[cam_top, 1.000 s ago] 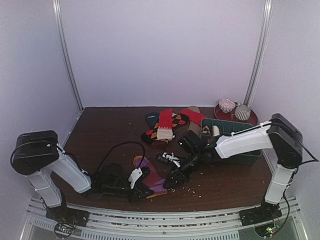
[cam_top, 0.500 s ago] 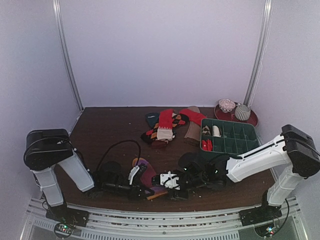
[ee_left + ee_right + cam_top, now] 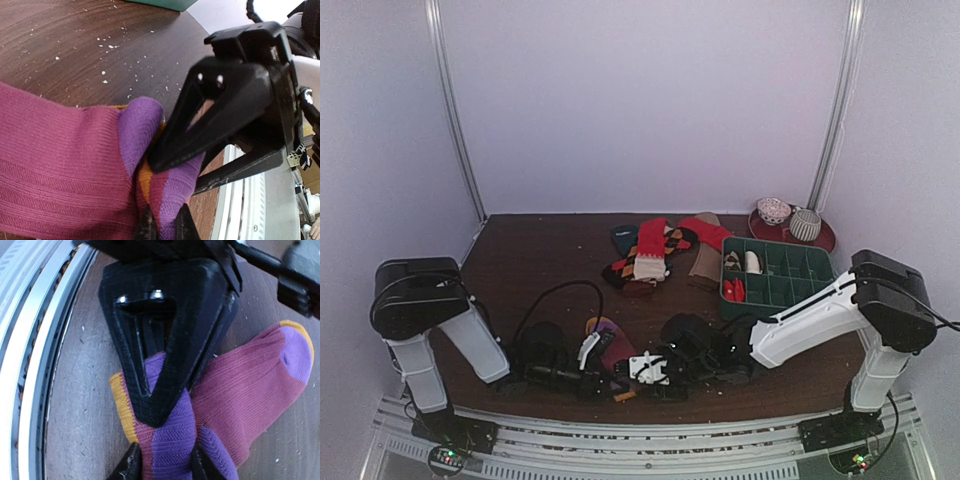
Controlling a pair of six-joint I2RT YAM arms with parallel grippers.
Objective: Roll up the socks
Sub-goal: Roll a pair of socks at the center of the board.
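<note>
Striped sock at near table edge, cuff end bunched; roll barely begun. Left gripper clamped on it. Right gripper straddles same fold, apparently pinching. Other socks farther back, loose, unrolled.

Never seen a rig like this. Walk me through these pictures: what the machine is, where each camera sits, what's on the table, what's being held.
This is two robot arms bolted at the near edge of a dark wooden table, each ending in a two-finger gripper. The wide picture comes from a fixed camera above and behind them: left arm on the left, right arm on the right. The two close-ups come from cameras on the wrists. On the table lie a pile of coloured socks, a green compartment tray and, at the back, a dark red plate. Near the front lies a purple-magenta striped sock. The left gripper and the right gripper both pinch one end of it, facing each other.
</note>
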